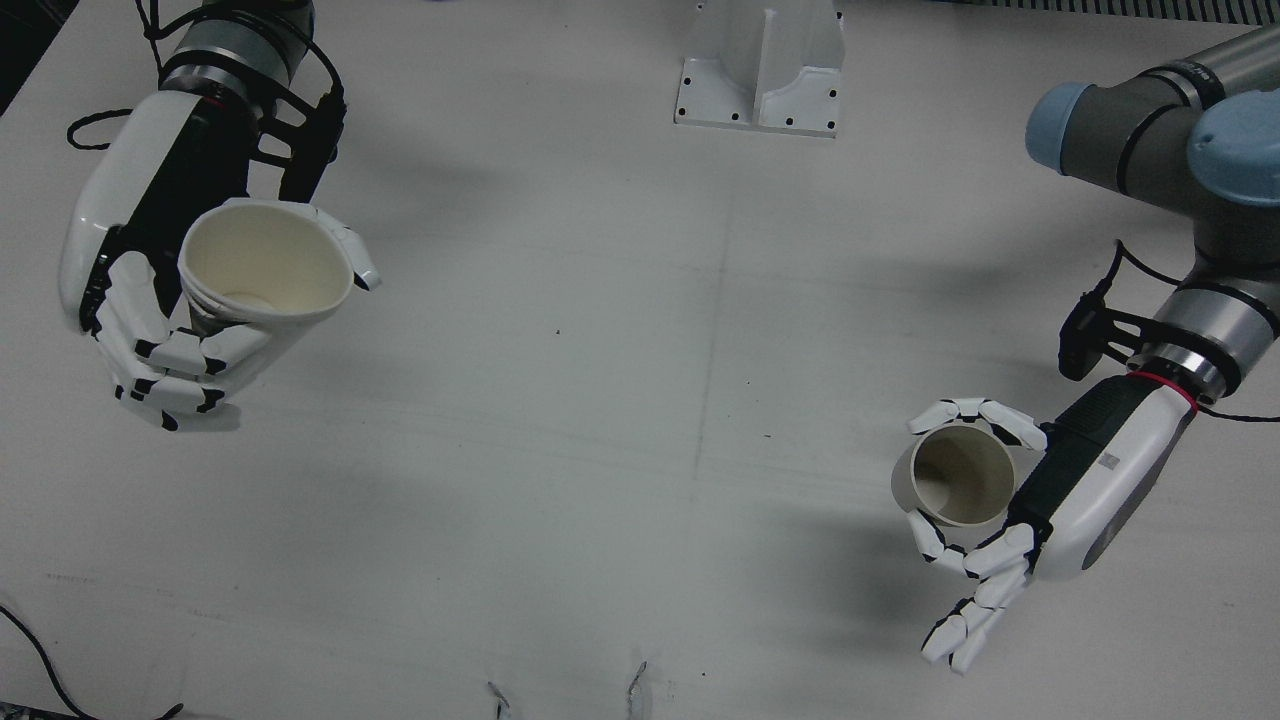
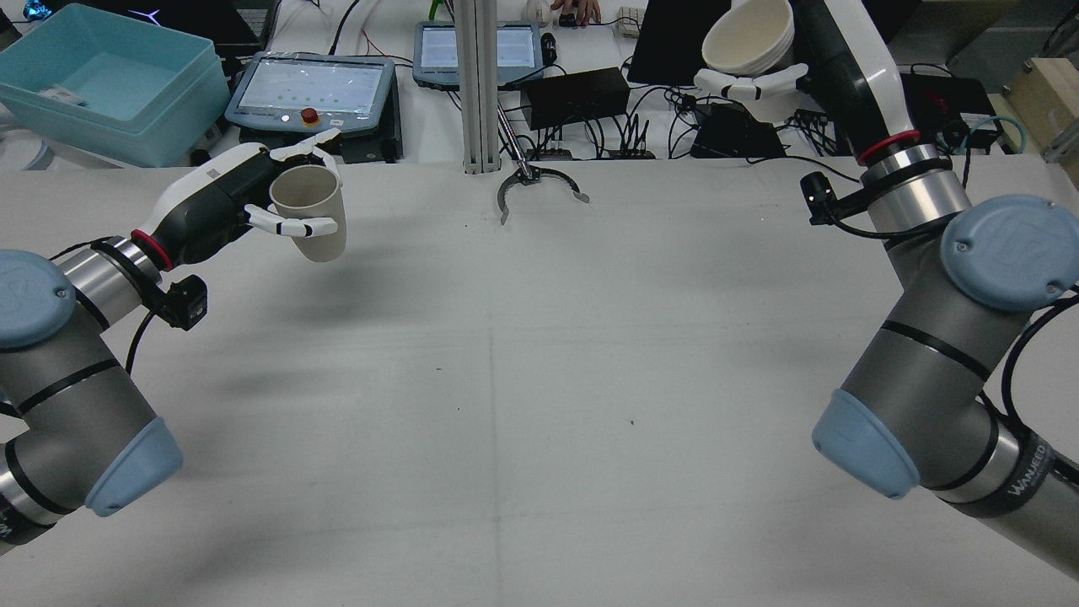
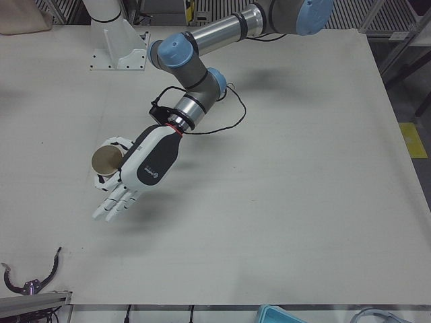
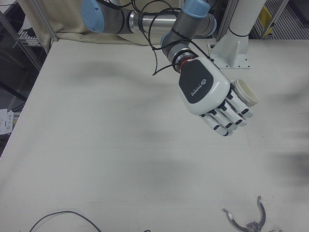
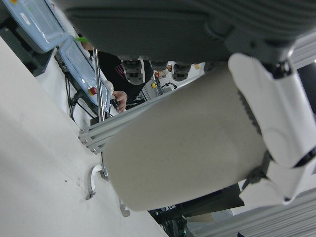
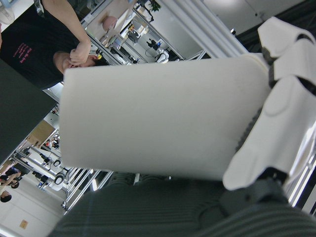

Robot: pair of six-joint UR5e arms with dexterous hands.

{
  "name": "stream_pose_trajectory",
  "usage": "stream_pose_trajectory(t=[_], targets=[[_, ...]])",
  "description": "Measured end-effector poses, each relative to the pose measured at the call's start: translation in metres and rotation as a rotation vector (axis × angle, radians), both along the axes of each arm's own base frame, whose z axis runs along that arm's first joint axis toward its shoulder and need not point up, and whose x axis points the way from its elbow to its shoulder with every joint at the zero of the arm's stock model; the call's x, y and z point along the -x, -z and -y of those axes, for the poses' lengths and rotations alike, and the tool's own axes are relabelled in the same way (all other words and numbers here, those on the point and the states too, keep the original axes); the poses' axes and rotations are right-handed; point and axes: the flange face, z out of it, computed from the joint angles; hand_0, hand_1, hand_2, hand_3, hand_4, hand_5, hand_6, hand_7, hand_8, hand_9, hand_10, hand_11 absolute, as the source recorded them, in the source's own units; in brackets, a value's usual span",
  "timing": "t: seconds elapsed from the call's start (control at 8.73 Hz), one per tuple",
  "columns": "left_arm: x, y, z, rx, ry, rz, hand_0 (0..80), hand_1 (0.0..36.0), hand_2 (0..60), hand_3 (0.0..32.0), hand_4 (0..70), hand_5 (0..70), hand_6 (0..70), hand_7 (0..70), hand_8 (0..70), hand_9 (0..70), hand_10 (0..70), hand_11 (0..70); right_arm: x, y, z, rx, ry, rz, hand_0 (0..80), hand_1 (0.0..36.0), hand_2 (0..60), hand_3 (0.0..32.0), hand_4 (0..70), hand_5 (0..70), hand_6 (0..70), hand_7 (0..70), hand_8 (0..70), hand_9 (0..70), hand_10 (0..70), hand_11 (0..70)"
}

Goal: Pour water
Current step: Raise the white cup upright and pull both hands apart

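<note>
Fingers (image 1: 965, 408) of the left hand (image 1: 1040, 500) are wrapping a paper cup (image 1: 955, 475), gripping it round the rim w/ two digits, the rest hanging loose below. Cup is sitting upright, mouth up, inside looking empty in the front view. In the rear view it's hanging above the table (image 2: 539, 379), near the far left edge.

Right hand (image 1: 150, 290) is clenching a stack of nested cups, fingers curling under its body, thumb pressing on the far side of the rim. This stack is riding much higher: rear view is showing it up over the monitors, tilting toward the camera. Inside looking empty too.

The single cup and the stack are well apart, at opposite sides of the table. A white bracket (image 1: 760, 65) is standing at the robot's edge, between the arms.
</note>
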Motion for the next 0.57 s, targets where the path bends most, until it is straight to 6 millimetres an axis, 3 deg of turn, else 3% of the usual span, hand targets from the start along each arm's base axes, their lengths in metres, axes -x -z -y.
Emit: stream_pose_trajectory(t=[0.11, 0.34, 0.57], targets=[[0.018, -0.031, -0.003, 0.048, 0.03, -0.005, 39.5, 36.0, 60.0, 0.0, 25.3, 53.8, 2.3, 8.4, 0.7, 2.9, 5.6, 10.1, -0.002, -0.023, 0.013, 0.023, -0.019, 0.067, 47.0, 16.5, 40.1, 0.0, 13.4, 65.4, 45.6, 57.6, 41.6, 56.6, 27.9, 41.4], [0.061, -0.113, -0.02, 0.16, 0.123, -0.03, 38.7, 36.0, 60.0, 0.0, 25.6, 53.8, 2.5, 8.5, 0.9, 3.1, 5.7, 10.2, 0.011, -0.087, 0.042, 0.09, -0.008, 0.195, 46.5, 14.0, 34.4, 0.0, 12.5, 58.6, 44.2, 55.3, 42.5, 57.9, 28.8, 42.4], [0.092, -0.177, -0.043, 0.222, 0.186, -0.035, 39.0, 36.0, 60.0, 0.0, 25.2, 53.4, 2.2, 8.1, 0.9, 3.0, 5.7, 10.2, 0.017, -0.141, 0.05, 0.119, 0.014, 0.275, 45.1, 9.9, 27.8, 0.0, 12.9, 53.1, 46.1, 56.0, 48.0, 65.4, 34.3, 49.1]])
